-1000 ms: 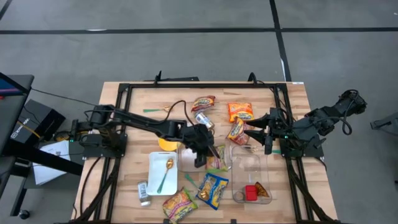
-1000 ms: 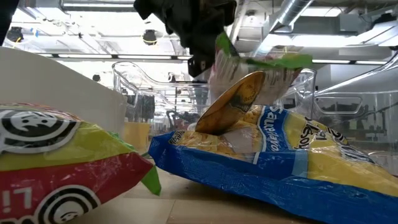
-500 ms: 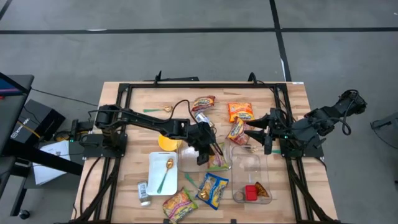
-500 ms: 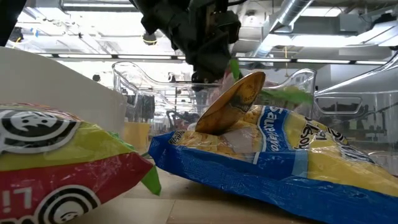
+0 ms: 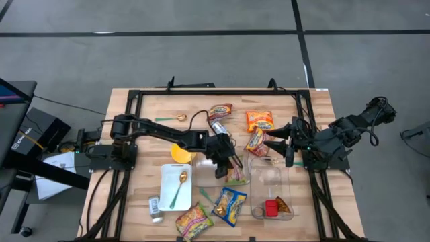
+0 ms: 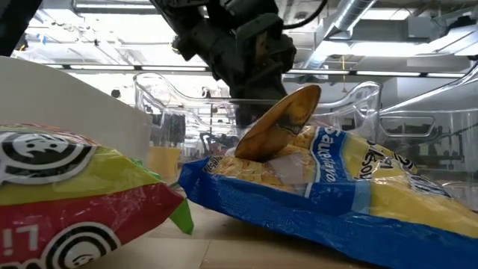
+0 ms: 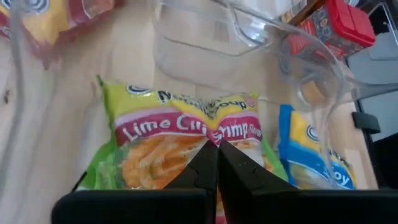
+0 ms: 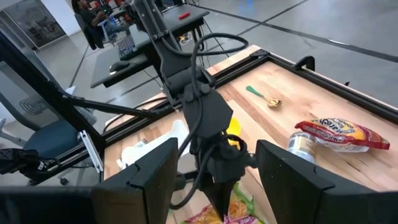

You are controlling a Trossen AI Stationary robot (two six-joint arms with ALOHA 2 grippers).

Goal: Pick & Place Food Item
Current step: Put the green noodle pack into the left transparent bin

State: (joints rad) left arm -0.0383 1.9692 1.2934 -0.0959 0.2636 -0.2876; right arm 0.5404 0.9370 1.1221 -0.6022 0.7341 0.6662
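Left gripper [image 5: 226, 167] at frame centre, jaws clenched on the middle of the lime shrimp noodle packet [image 7: 186, 140], which sits in the clear bin [image 5: 201, 176], long axis roughly top-to-bottom in the high view. Right gripper [image 5: 267, 144], centre right, hovers with jaws parted, nothing between them.

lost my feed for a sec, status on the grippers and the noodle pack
Left gripper shut on noodle pack, low over clear bin. Right gripper open, waiting at right. Nothing in the way.

Wooden table [image 5: 144, 107] strewn with snack packets [image 5: 259, 120]
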